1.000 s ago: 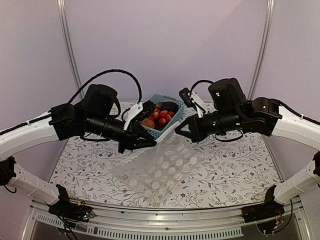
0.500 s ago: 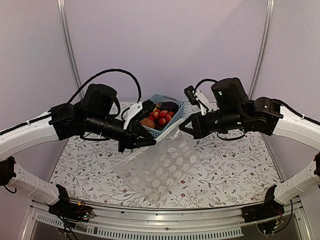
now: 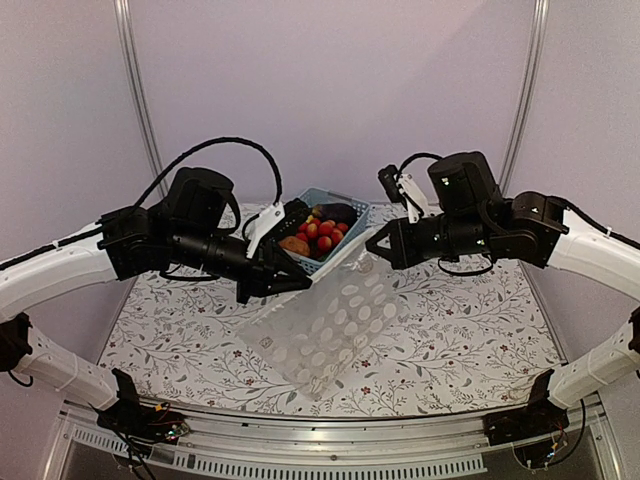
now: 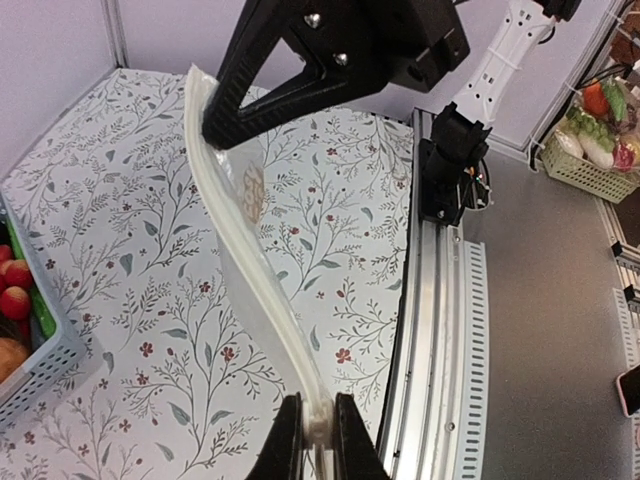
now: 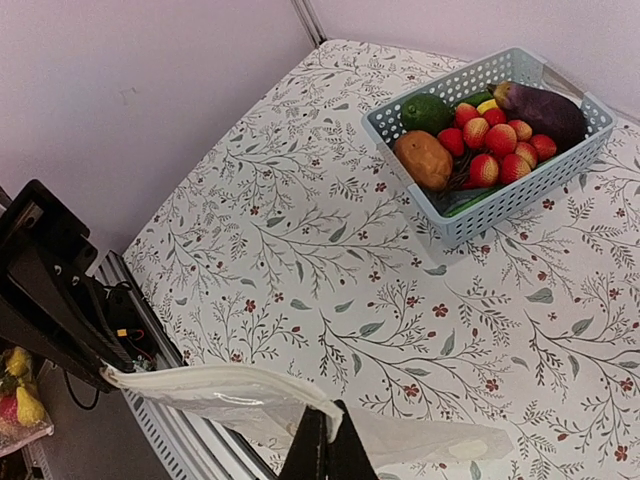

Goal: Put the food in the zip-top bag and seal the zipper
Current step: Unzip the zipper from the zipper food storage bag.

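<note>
The zip-top bag (image 3: 325, 335), clear with white dots, hangs slanted above the flowered table, held by its mouth edge at one end and near the middle. My left gripper (image 3: 305, 285) is shut near the middle of the zipper (image 4: 240, 230); in the left wrist view its jaws (image 4: 318, 425) pinch the strip. My right gripper (image 3: 372, 245) is shut on one end, its fingers (image 5: 328, 425) clamped over the bag's edge (image 5: 220, 385). The mouth edge runs nearly taut between them. The food (image 5: 490, 140), with potato (image 5: 425, 160), eggplant (image 5: 545, 108) and red pieces, lies in the light-blue basket (image 5: 500, 205) behind the bag.
The basket (image 3: 345, 200) stands at the back of the table, between and behind the two grippers. A metal rail (image 4: 440, 330) borders the table's near edge. Another basket of produce (image 4: 590, 140) sits off the table. Frame posts (image 3: 135, 90) rise at the back corners.
My right gripper has moved right with its end of the bag, pulling the mouth edge straighter. The left gripper has held still.
</note>
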Available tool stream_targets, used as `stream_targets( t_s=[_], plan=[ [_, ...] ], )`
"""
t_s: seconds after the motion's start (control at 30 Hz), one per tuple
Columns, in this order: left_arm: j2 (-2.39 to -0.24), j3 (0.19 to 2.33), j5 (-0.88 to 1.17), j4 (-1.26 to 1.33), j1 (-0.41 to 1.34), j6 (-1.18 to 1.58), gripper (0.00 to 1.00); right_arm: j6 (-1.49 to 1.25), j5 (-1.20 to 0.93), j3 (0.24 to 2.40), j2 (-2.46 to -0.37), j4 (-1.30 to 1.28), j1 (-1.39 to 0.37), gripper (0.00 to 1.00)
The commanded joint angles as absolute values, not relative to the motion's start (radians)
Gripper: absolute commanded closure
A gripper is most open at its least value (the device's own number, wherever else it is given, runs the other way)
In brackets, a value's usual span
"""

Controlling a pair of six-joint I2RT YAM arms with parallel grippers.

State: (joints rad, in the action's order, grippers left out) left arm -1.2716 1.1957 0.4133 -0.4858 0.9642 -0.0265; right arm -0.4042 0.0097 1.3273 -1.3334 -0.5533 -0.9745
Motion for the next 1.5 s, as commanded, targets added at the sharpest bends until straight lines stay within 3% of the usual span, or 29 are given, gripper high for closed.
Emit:
stream_targets(
  t_s=[0.0,1.47],
  plan=[
    [-1.253,1.204,0.439,-0.539,0.958,-0.041,1.0,-0.411,0.113,1.316,-1.299,-0.567,-0.931,1.0],
    [-1.249,1.201,0.416,-0.559,0.95,-0.06,1.0,-0.385,0.248,1.314,-1.232,-0.635,-0.874,1.0]
  ],
)
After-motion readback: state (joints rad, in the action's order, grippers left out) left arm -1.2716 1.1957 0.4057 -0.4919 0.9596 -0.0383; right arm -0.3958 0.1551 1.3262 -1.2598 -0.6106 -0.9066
